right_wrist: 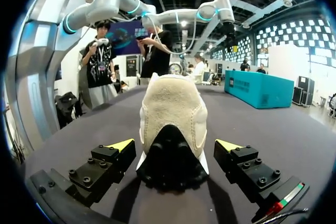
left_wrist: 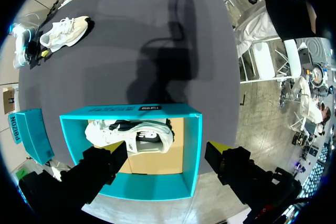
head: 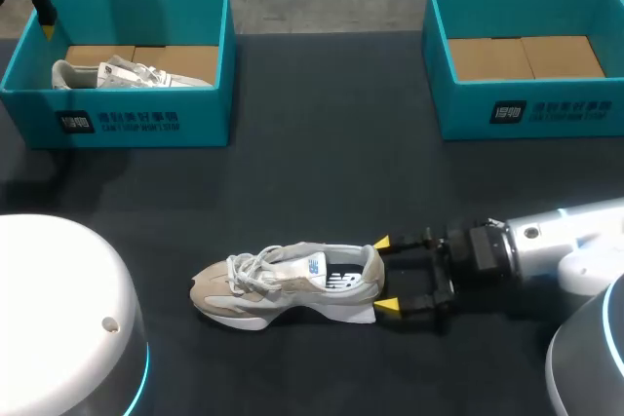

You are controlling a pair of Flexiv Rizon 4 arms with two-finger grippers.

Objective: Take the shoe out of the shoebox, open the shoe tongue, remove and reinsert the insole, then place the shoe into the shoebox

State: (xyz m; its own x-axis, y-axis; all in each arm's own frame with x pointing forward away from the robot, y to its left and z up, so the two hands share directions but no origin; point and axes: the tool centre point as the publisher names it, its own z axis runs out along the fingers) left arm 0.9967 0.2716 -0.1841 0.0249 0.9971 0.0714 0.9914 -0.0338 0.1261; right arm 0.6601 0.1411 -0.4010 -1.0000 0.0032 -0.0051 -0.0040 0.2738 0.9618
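Observation:
A beige and white shoe (head: 288, 284) lies on its sole on the dark table, toe to the left. My right gripper (head: 385, 275) stands open at its heel, one yellow tip on each side. In the right wrist view the heel (right_wrist: 173, 124) sits between the open fingers of the right gripper (right_wrist: 177, 146), with small gaps on both sides. A second white shoe (head: 127, 73) lies in the left teal shoebox (head: 117, 119). My left gripper (head: 44, 12) hangs above that box's back left corner. It stands open over the boxed shoe (left_wrist: 131, 135) in the left wrist view (left_wrist: 168, 153).
An empty teal shoebox (head: 526, 104) with a cardboard floor stands at the back right. The white domes of my arm bases (head: 58, 319) fill the front corners. Bare dark table lies between the boxes and the shoe.

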